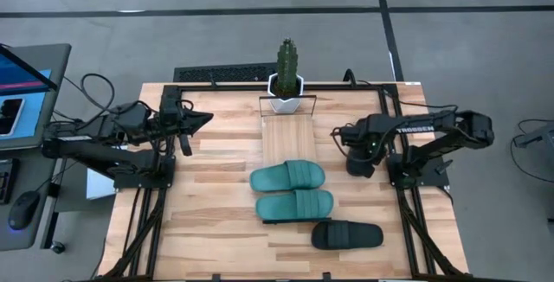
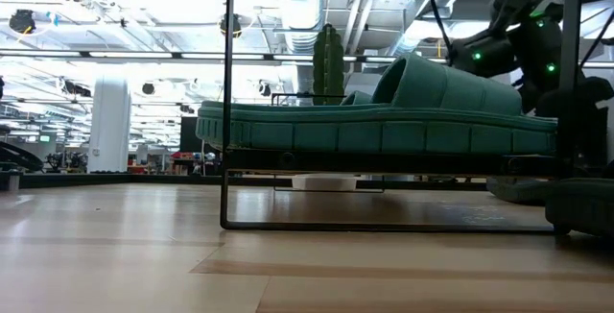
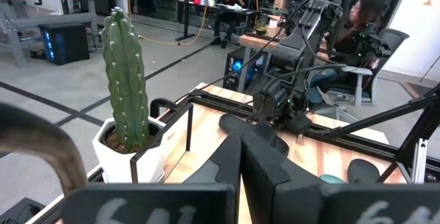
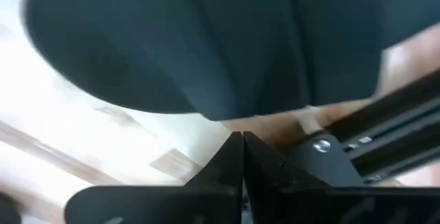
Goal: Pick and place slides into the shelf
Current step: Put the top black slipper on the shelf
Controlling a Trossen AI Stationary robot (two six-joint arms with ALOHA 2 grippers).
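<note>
The shelf (image 1: 290, 135) is a narrow light-wood plank in the table's middle, with its wire end frame (image 2: 226, 111) close in the low view. Two teal slides (image 1: 287, 176) (image 1: 294, 204) lie side by side on it, soles down. One black slide (image 1: 346, 234) lies on the tabletop by the shelf's near end. My right gripper (image 1: 357, 157) is shut and points down at the table right of the shelf, and a second black slide (image 4: 172, 38) fills its wrist view. My left gripper (image 1: 197, 119) is shut and hangs over the table's far left. My right gripper's shut fingertips (image 4: 240, 145) stand right at the edge of the black slide (image 4: 227, 107), coming from above. I cannot tell whether they touch it. Nothing shows between the fingers.
A cactus in a white pot (image 1: 286, 87) stands at the shelf's far end. Black frame rails (image 1: 387, 135) run along the table's sides, one close to my right gripper (image 4: 357, 148). People sit at desks beyond the table (image 3: 357, 18). Bare wood lies left of the shelf (image 1: 216, 204).
</note>
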